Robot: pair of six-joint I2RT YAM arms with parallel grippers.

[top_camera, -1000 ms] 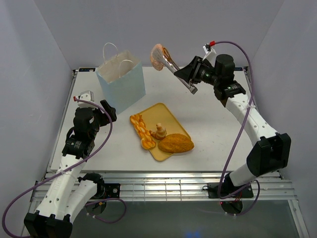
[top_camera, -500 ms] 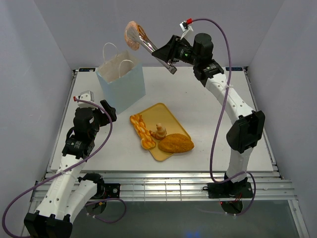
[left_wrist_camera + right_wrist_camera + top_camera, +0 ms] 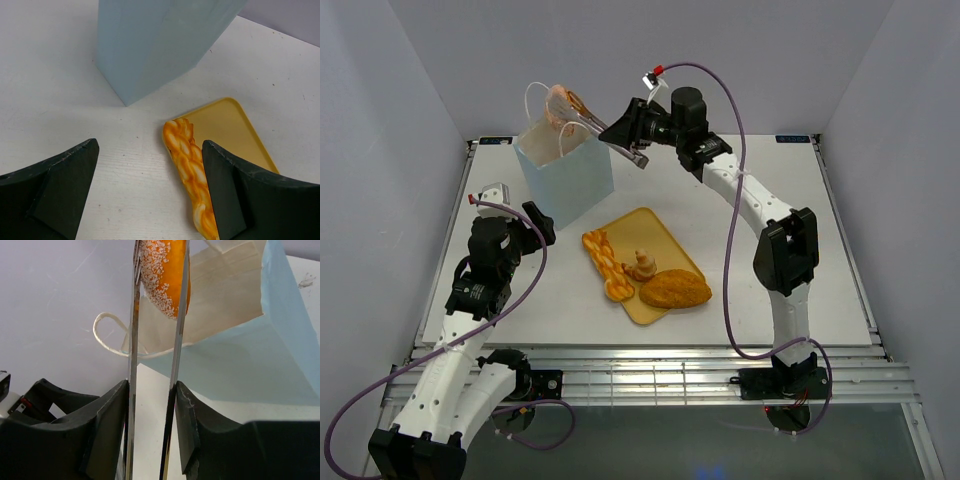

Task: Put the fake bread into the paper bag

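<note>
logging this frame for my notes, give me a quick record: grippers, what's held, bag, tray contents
right gripper: shut on the metal tongs
tongs: pinching a sugared orange bread piece above the paper bag's open top
left gripper: open, empty, over the table beside the bag
paper bag: upright, pale blue, white inside
tray: yellow, holds an orange braid, a small tan piece, a golden loaf
</note>
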